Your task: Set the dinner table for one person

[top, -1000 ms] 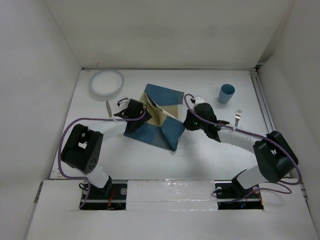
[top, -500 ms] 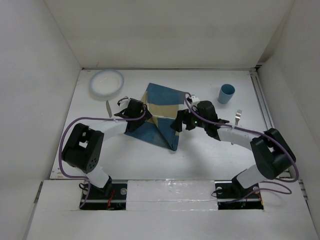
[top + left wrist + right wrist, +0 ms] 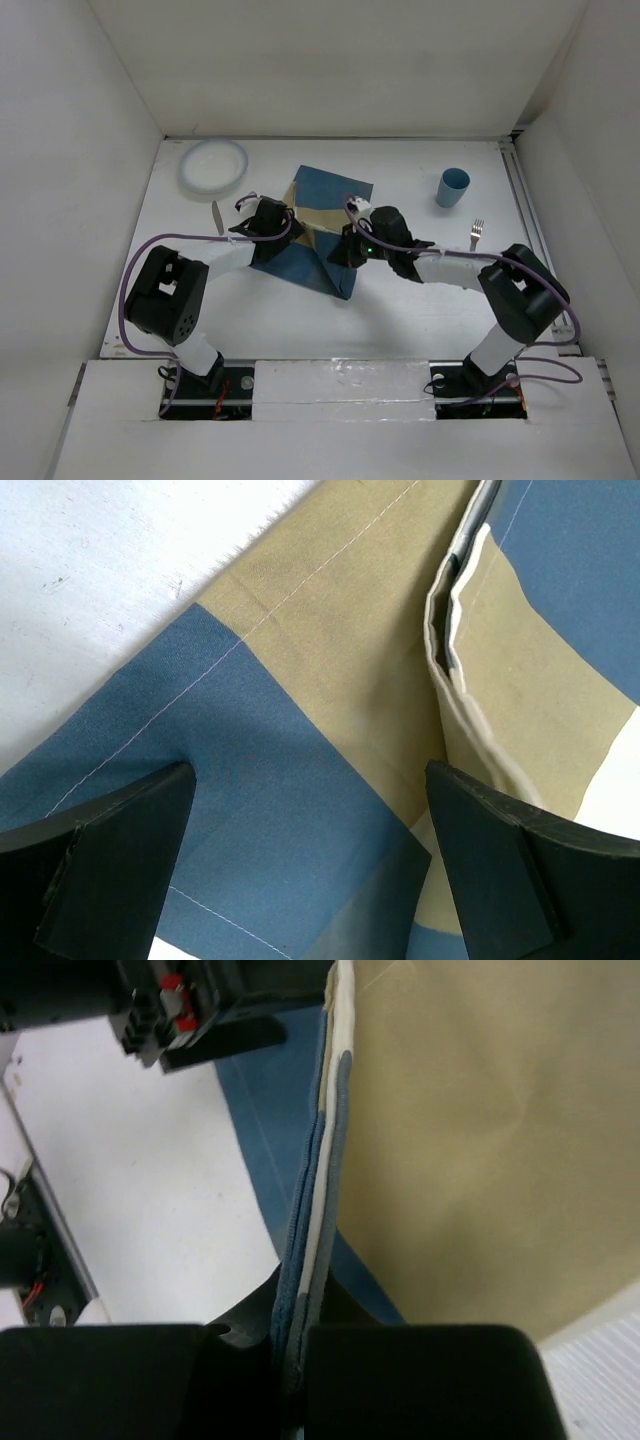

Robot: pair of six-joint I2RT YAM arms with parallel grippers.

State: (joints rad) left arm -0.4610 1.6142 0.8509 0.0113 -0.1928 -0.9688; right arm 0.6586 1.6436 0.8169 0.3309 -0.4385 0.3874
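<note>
White bench (image 3: 420,310) spans floor between white walls, arm bases at near edge. Blue-and-tan placemat (image 3: 330,190) lies mid-bench, partly folded, one flap raised. Right end effector (image 3: 290,1345) clenched on folded placemat edge. Left end effector (image 3: 308,775) released, jaws wide, low over placemat's left part. Plate (image 3: 213,165) at far-left corner, knife (image 3: 216,215) just nearer. Cup (image 3: 453,187) and fork (image 3: 477,234) toward right edge.

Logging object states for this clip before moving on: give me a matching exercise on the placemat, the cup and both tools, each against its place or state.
Things:
1 placemat
2 cup
3 left tool
4 right tool

Place or state:
A shut on a placemat fold
B far right side
C open
D middle, partly folded over

Pairs: 1-D; 2-B; 3-C; 4-A
</note>
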